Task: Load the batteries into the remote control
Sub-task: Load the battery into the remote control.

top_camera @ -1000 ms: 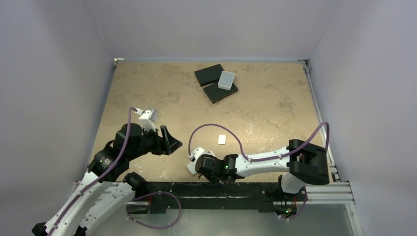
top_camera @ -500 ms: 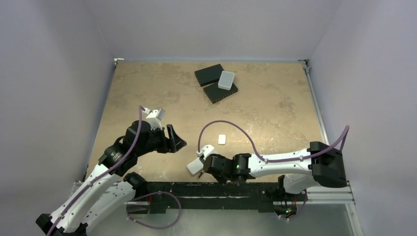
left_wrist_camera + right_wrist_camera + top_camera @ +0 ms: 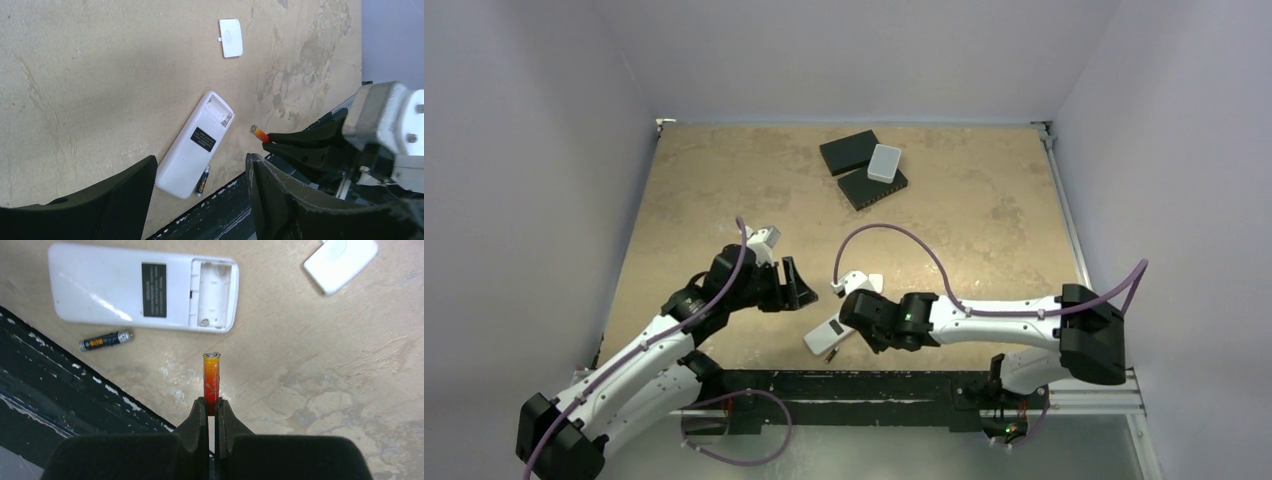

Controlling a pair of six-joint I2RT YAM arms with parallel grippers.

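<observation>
— Pinching the thin red-orange cylinder battery (image 3: 211, 382) by its tail in the right claw (image 3: 212, 407), hovering just short of the white rectangular remote (image 3: 142, 287) lying back-up on the tan desk (image 3: 325, 365).
— Tilting it flat, aligning with the open recess (image 3: 215, 292); hovering with the part-open left claw (image 3: 201, 167).

Left gripper (image 3: 793, 286): moved right and farther from its base, ending nearer the remote control (image 3: 826, 336).
Right gripper (image 3: 212, 407): pulled back rightward off the remote control, uncovering most of it.
Right elbow (image 3: 1089, 335): swung farther right.
</observation>
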